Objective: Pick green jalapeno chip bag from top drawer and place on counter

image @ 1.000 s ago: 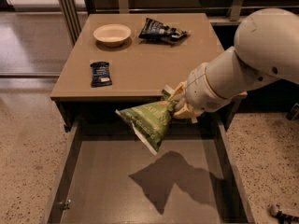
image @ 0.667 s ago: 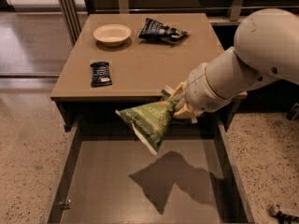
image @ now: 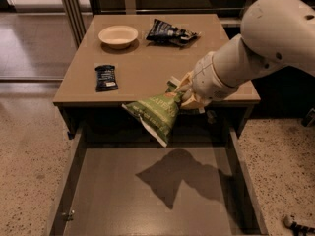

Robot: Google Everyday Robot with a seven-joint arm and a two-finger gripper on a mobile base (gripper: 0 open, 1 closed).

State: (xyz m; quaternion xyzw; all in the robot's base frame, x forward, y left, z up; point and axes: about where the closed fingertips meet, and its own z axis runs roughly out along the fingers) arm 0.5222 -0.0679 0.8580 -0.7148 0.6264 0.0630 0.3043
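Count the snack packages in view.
3: green jalapeno chip bag in the end effector above the top drawer; dark navy bag far on the counter; small blue packet at its left.

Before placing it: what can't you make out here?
- Camera view: the gripper, at the counter front edge, hides the top of the green jalapeno chip bag.
- Camera view: the frame's bottom edge cuts off the front of the top drawer.
- Camera view: shadow under the counter hides the drawer's back.
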